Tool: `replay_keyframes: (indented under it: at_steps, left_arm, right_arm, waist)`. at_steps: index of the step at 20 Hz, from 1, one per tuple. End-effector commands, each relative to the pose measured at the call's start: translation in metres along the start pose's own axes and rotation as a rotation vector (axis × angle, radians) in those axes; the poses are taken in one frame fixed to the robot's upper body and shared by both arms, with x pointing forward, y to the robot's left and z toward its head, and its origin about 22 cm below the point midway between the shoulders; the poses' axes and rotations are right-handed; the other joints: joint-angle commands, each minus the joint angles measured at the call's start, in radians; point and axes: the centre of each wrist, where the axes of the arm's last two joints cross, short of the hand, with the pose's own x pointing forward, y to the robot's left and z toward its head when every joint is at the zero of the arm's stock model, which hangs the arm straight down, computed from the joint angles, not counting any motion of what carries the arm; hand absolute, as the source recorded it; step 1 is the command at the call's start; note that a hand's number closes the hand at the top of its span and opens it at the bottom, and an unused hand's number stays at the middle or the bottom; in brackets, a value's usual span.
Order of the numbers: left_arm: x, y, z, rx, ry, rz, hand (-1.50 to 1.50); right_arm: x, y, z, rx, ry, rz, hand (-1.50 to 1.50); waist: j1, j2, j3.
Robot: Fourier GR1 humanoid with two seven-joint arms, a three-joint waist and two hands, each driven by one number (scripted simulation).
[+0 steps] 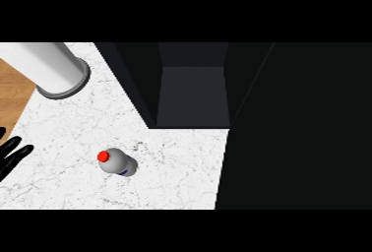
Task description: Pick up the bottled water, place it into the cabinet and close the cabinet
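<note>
head view, looking steeply down, counts out few things: one small grey plastic water bottle point(118, 163), one black left hand point(10, 150), one large white cylinder with a grey rim point(54, 69), and one dark cabinet point(193, 93) with its interior showing. only one hand shows; the right one appears nowhere.

the water bottle has a round red cap at its upper left end, a pale grey rounded body and a hint of a blue label on its lower right side. it stands on the white marble-patterned bench point(167, 167), tipped a little in this view so that the cap leans toward the upper left. it is in the open middle of the bench, in front of the cabinet's opening and somewhat left of it, touching nothing else.

the left hand comes in at the left edge, level with the bottle but well apart from it. its fingers are spread and nearly straight, pointing up and to the right, holding nothing.

the white cylinder sits at the upper left, near the bench's edge, where a strip of brown wooden surface point(15, 88) shows. the cabinet fills the top centre and the right side, its recess darker grey inside black walls.
</note>
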Motion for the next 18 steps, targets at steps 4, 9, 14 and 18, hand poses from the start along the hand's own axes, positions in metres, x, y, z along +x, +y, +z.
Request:
replay_keyframes:
  at_steps: [4,9,14,18]
  left_arm:
    - [-0.015,-0.007,-0.012,-0.030,0.063,-0.065,-1.50]
    - [-0.041,0.024,-0.020,0.017,0.116,-0.067,-1.50]
    - [-0.089,0.026,-0.020,0.045,0.135,-0.054,-1.50]
    - [-0.097,0.035,-0.024,0.071,0.170,-0.074,-1.50]
  right_arm:
    - [0.018,0.023,0.000,-0.024,-0.011,0.025,-1.50]
    - [0.034,0.006,0.016,0.001,-0.019,0.042,-1.50]
    - [0.006,0.015,0.002,0.008,-0.007,0.047,-1.50]
    - [0.027,0.006,0.009,0.000,-0.016,0.033,-1.50]
  waist:
    - [-0.003,0.000,-0.001]
    - [-0.015,0.001,-0.001]
    - [-0.012,0.002,-0.001]
    - [-0.006,0.002,0.000]
